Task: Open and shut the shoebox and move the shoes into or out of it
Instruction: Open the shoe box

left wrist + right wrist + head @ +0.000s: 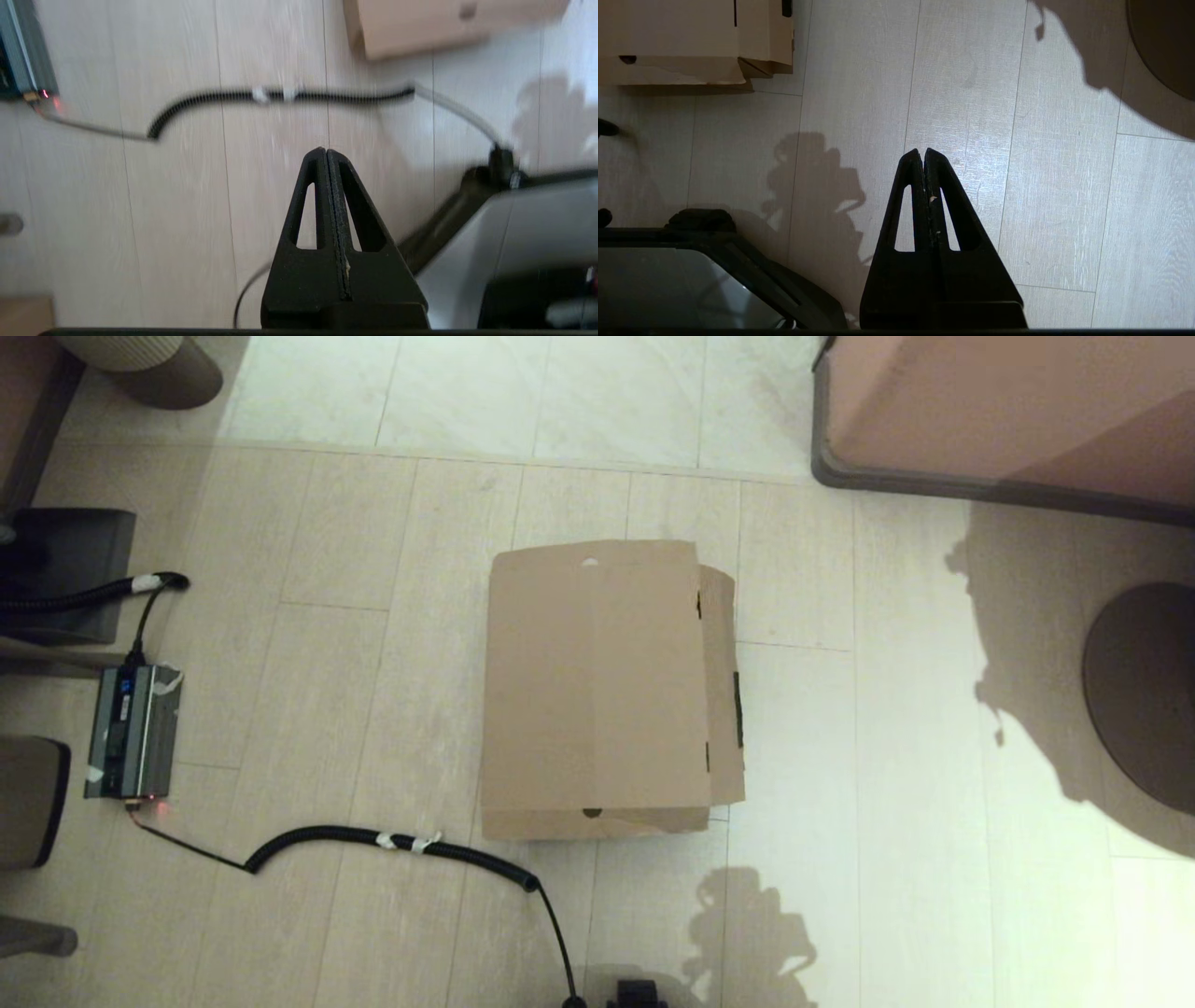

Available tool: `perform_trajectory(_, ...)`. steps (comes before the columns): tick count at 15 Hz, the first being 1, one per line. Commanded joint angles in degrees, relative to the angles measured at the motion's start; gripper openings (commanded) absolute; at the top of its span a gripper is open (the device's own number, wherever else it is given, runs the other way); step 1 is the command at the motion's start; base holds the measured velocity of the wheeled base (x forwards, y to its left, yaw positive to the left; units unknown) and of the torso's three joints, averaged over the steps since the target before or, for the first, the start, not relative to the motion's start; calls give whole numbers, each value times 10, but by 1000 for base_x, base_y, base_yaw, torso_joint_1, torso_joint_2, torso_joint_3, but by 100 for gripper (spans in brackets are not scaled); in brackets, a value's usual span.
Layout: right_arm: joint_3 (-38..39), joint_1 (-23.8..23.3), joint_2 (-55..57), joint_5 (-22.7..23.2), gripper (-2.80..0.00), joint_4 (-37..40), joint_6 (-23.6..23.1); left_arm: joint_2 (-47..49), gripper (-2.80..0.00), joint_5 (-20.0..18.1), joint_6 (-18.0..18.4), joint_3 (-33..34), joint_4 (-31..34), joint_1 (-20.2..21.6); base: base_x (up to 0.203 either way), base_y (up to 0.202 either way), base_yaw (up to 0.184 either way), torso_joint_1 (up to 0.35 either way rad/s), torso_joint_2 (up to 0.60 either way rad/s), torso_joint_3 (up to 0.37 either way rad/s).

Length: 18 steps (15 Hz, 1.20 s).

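Right now you have both the left gripper (326,151) and right gripper (923,151) pressed together, empty; the shoebox (597,681) sits closed ahead between them, untouched, presumably awaiting opening.

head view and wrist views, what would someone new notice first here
The shoebox sits shut in the middle of the pale floor, lid flap down, no shoes in sight. A coiled black cable snakes along the floor on the robot's left of the box, near a grey device. The left hand and right hand are both shut and empty, above bare floor short of the box.
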Motion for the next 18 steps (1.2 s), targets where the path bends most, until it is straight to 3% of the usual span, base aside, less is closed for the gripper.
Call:
perform_trajectory(1,1,0,2,0,-280,0,1,-19,-280,0,-2,3,-3,0,0,0,0,0,0,0)
perform_trajectory(3,6,0,2,-4,-280,-11,0,-19,-280,2,-13,12,-18,0,0,0,0,0,0,0)
perform_trajectory(5,27,0,2,-7,-280,-83,6,-19,-280,8,-30,31,-92,0,0,0,0,0,0,0)
perform_trajectory(6,30,0,2,-8,-280,-74,13,-19,-280,9,-46,32,-99,0,0,0,0,0,0,0)
perform_trajectory(8,29,0,2,0,-280,-75,12,-19,-280,10,-65,32,-91,0,0,0,0,0,0,0)
perform_trajectory(12,27,0,26,5,-280,-67,8,-19,-280,10,-65,32,-91,0,0,0,0,0,0,0)
perform_trajectory(13,28,0,6,0,-280,-70,13,-19,-280,10,-65,32,-91,0,0,0,0,0,0,0)
perform_trajectory(15,29,0,3,-19,-280,-77,70,-19,-280,10,-66,32,-90,0,0,0,0,0,0,0)
perform_trajectory(18,25,0,37,-18,-280,-72,55,-2,-280,5,-57,16,-87,-1,0,0,0,0,0,0)
